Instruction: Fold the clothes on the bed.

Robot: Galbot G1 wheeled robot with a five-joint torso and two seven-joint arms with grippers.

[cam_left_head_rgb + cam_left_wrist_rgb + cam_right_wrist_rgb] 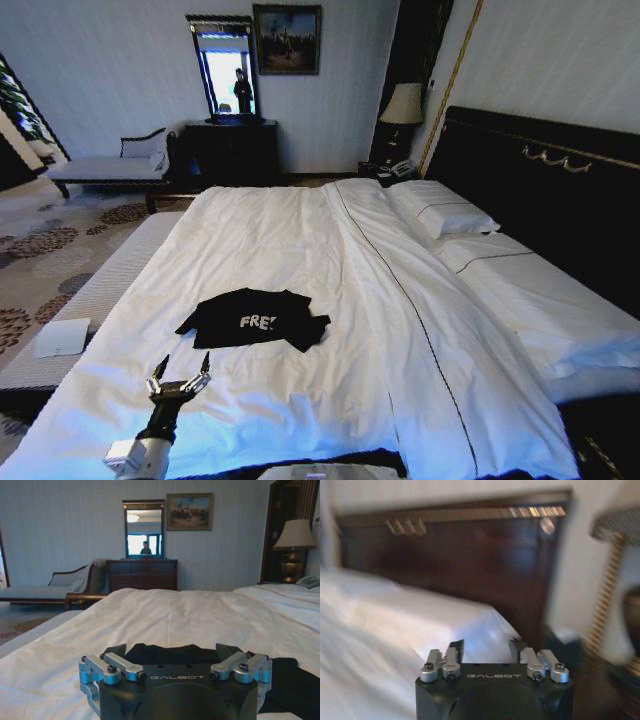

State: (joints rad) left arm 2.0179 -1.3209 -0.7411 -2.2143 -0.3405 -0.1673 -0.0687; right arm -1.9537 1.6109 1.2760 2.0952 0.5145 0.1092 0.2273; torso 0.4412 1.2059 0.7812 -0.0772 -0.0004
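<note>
1. On the large white-sheeted bed (300, 270), a partly folded black soft-fabric T-shirt (255, 318) is lying near the foot.
2. Just short of it, the left claw (180, 375) is hovering, spread wide.
3. Beside the headboard, the right claw (485, 650) is moving, parted.
4. Pinching one shirt edge cleanly would be avoiding the sheet.

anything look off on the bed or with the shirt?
Only the black T-shirt: it lies crumpled on the bed, partly folded on itself, so its white lettering is cut off at one end. The left gripper hovers open just short of it. The right gripper is open beside the dark headboard.
</note>
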